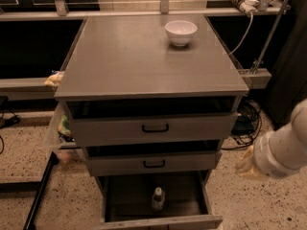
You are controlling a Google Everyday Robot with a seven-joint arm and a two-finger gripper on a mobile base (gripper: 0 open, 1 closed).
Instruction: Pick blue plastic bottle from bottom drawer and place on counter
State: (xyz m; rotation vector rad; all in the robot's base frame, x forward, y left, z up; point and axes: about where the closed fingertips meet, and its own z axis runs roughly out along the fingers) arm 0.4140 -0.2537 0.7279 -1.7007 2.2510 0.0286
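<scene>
Rightward, gripper apart from bottom drawer, blue plastic bottle inside

Open bottom drawer: top access free, middle drawer overhanging rear. Outside, right of bottom drawer: gripper.

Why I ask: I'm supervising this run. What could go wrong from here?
The gripper sits right of the middle drawer, apart from the blue plastic bottle. Reaching in, the arm might strike that drawer, whose front juts out just above the bottle. The bottle stands upright in the bottom drawer; a glancing touch may well topple it.
</scene>
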